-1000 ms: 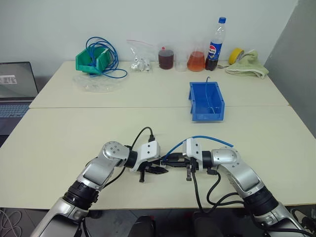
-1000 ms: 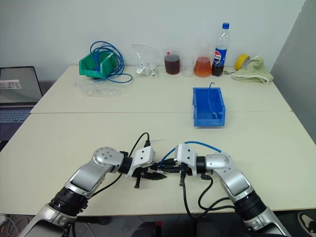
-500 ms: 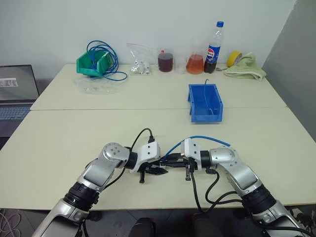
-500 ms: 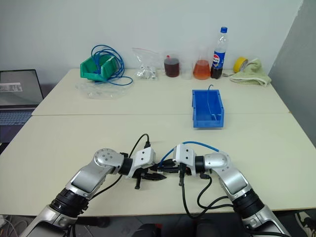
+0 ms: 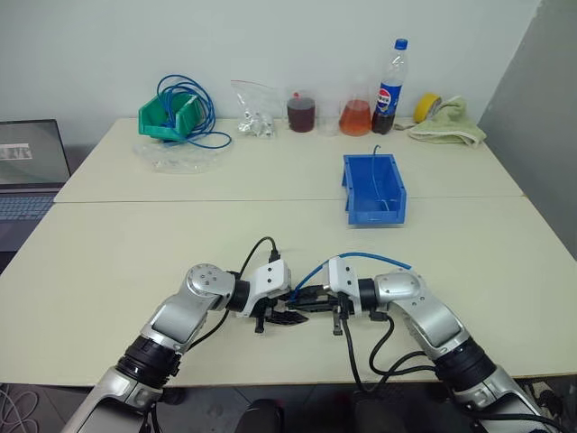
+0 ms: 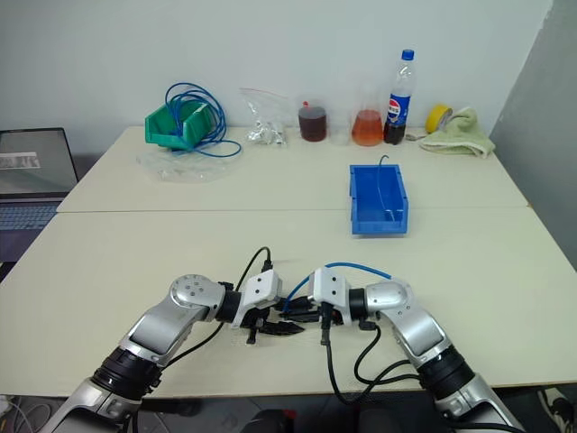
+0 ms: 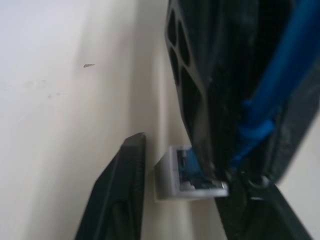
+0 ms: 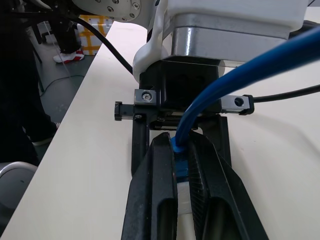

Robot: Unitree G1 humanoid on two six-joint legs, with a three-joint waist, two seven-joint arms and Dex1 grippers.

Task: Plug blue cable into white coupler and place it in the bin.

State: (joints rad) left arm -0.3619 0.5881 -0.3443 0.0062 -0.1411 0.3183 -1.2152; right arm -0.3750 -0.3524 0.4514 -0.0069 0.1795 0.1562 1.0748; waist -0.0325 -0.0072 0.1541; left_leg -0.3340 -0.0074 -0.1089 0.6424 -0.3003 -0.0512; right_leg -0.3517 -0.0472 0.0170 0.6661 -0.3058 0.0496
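Overhead, left gripper (image 5: 287, 315) and right gripper (image 5: 311, 304) meet tip to tip over near table (image 5: 108, 262); blue cable (image 5: 374, 258) arcs over right wrist, thin and floppy (best pinched at plug). Blue bin (image 5: 374, 185) well apart.

Left wrist: white coupler (image 7: 186, 175), light and slippery-looking, sits between parted fingers (image 7: 120, 200), gap visible on one side; contact with other finger unclear.

Right wrist: fingers (image 8: 155, 200) clenched on cable near plug; plug seating hidden.

The cream counter (image 5: 135, 244) carried the bin (image 5: 375, 188) near its middle. Along its far edge stood a green bin (image 5: 171, 115) with coiled blue cable, a clear bag (image 5: 255, 110), two flasks, a cola bottle (image 5: 388, 74), yellow tape and a cloth (image 5: 448, 127).
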